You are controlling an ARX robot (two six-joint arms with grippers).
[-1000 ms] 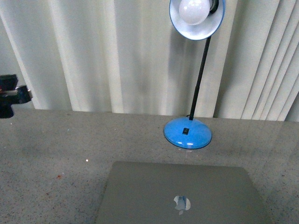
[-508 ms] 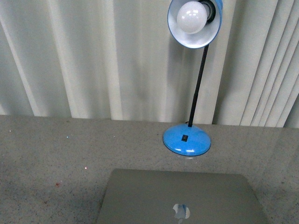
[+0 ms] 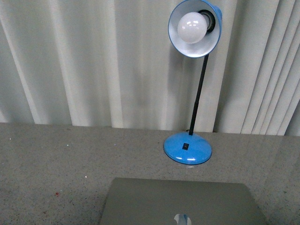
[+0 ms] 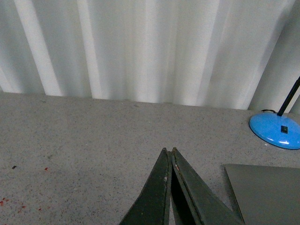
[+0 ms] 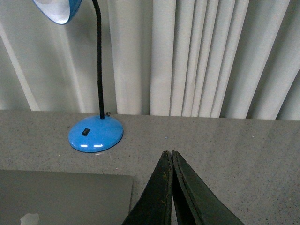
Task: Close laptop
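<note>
A blue desk lamp [image 3: 188,146] stands on the speckled grey table [image 3: 56,154] just beyond the laptop [image 3: 180,206], between my two arms; its black stem rises to a shade holding a white bulb, with pale pleated curtains [image 3: 93,61] behind. Nothing lies between my grippers and the laptop.

My left gripper [image 4: 168,152] has its fingers pressed together, holding nothing, with the laptop's lid corner off to its inner side. My right gripper [image 5: 168,154] is likewise closed and empty, the lid beside it.

The front view cuts off the laptop's near part; only the lid's far portion and the top of its logo show, so the lid's angle cannot be judged. Neither arm appears there.

Compared with a second ago, the dark object at the table's far left edge is gone from view, and the lamp and laptop sit lower in the picture.
</note>
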